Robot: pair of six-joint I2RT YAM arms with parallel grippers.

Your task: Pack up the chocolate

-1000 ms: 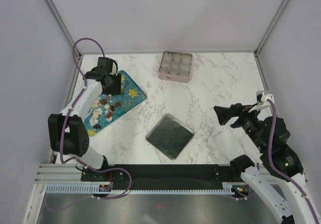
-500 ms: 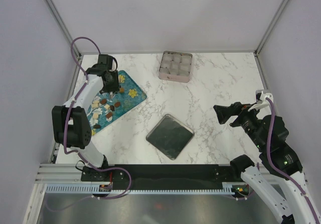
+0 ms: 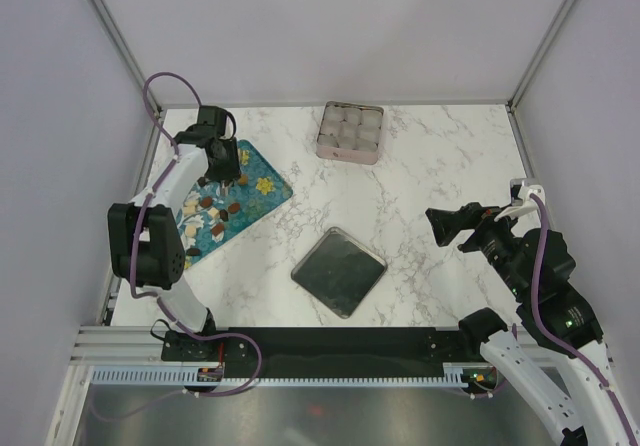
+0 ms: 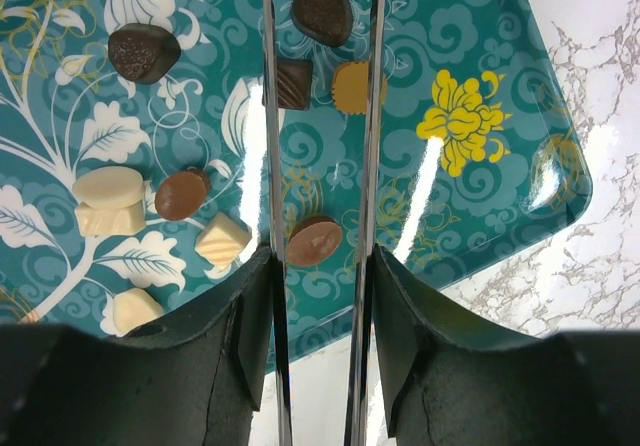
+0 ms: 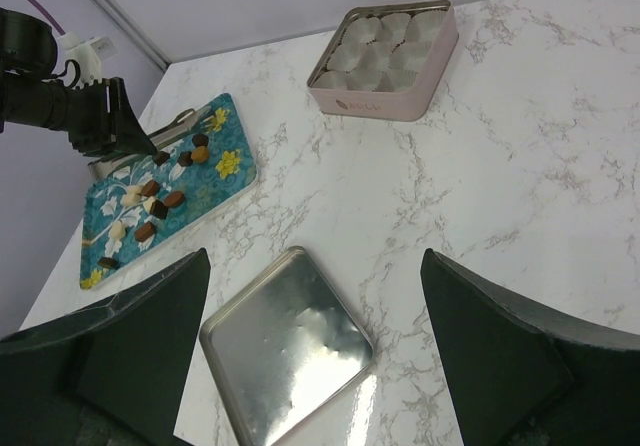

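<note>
In the top view, you see the left hand [image 3: 222, 166] over the far end of the teal flowered tray [image 3: 280, 194], at the left side of the bench [image 3: 430, 166]. The chocolate [image 3: 212, 204] lies spread on this tray, in dark, reddish-brown and whitish pieces. The square tin [image 3: 350, 132] with pale paper cups [image 3: 352, 126] stands far, in the middle, and a silver square lid [image 3: 339, 271] lies flat nearer. The right hand [image 3: 440, 224] hangs at the right, well apart from them. In the left wrist view, two thin fingers [image 4: 272, 166] run parallel with a narrow gap. A reddish-brown piece [image 4: 313, 241] and a dark heart-shaped piece [image 4: 322, 11] lie between them, on the tray well below, but the tips are cut off, so you cannot tell if the hand grasps anything. In the right wrist view, the right hand is released and grasps nothing.
</note>
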